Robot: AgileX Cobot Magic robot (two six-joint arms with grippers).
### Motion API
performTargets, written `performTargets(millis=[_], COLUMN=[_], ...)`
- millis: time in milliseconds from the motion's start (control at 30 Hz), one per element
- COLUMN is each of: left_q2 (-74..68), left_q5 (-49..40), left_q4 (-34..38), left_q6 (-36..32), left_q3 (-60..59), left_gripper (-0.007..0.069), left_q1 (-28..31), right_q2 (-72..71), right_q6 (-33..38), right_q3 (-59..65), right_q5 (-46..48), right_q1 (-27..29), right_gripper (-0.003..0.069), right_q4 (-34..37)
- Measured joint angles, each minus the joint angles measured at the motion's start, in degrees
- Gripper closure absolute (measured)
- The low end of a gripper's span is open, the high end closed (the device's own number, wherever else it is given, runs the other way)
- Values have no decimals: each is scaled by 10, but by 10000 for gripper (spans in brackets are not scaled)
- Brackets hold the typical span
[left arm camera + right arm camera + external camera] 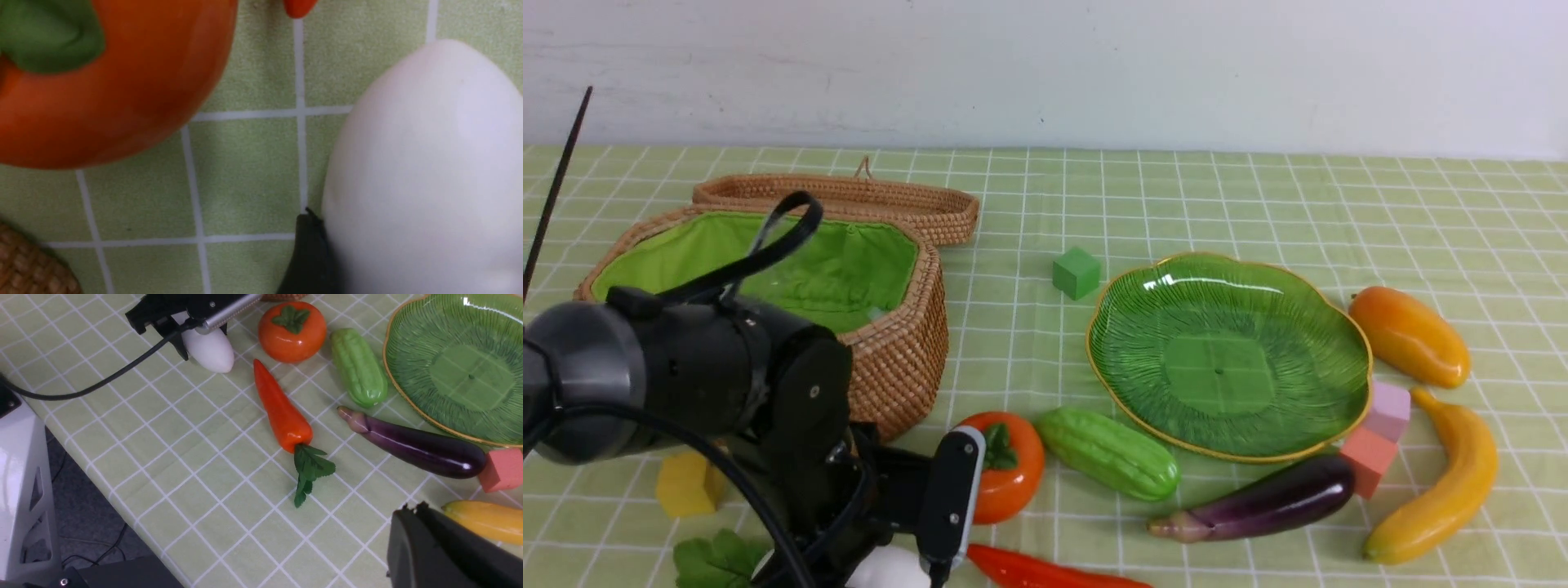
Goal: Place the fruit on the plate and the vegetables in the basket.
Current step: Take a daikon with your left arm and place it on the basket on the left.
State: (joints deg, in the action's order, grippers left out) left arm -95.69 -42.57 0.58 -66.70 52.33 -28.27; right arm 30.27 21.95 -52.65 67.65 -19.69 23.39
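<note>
One white radish point(425, 171), touching finger point(310, 257) of left tool point(200, 337), persimmon point(122, 90) near

Front view looks forward over the table point(1258, 196); wrist views, left seemingly closest, share the persimmon point(292, 332).

Bright, even light is flooding the scene, glaring off the plate point(1143, 351) at its 11 o'clock; close radish point(425, 171) is blurring softly.

A brown wicker basket point(898, 359), green-lined with its lid open, sits near the table's point(1339, 196) left edge. A ribbed green plate point(1168, 278) lies right of centre, with a mango point(1409, 336) and a banana point(1445, 482) to its right. A persimmon point(1013, 482), cucumber point(1107, 453), eggplant point(1266, 498), red carrot point(282, 408) and white radish point(210, 351) lie along the near edge.
</note>
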Motion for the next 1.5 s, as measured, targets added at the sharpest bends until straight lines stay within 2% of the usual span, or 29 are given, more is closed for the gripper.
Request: performTargets(millis=[133,267,367,433,467,533,600,633,800,1000,1133,1367,1500], left_q2=[1,19,51,106,111,176,201,226,228,142,82,23,15], left_q5=[-9,-56,-69,-68,-67,-59,-52,-41,10,60,103,184,191], left_q4=[-6,-6,0,6,6,3,-6,-29,-126,-194,-237,-304,-326], left_q6=[3,18,67,149,154,209,223,233,238,238,238,238,240], left_q3=[0,-1,-1,-1,-1,11,23,45,121,176,180,180,180], left_gripper=[114,114,114,114,114,114,114,114,114,114,114,114,114], left_q1=[0,0,0,0,0,0,0,1,38,105,134,138,138], right_q2=[0,0,0,0,0,0,0,0,0,0,0,0,0], right_q6=[0,0,0,0,0,0,0,0,28,95,114,118,118], right_q3=[0,0,0,0,0,0,0,0,0,0,0,0,0], right_q5=[0,-2,-12,-37,-40,-94,-124,-171,-261,-279,-277,-275,-273], right_q1=[0,0,0,0,0,0,0,0,0,0,0,0,0], right_gripper=[655,655,655,652,652,649,647,645,645,645,645,638,638], right_q4=[0,0,1,1,1,8,18,38,104,179,214,224,225])
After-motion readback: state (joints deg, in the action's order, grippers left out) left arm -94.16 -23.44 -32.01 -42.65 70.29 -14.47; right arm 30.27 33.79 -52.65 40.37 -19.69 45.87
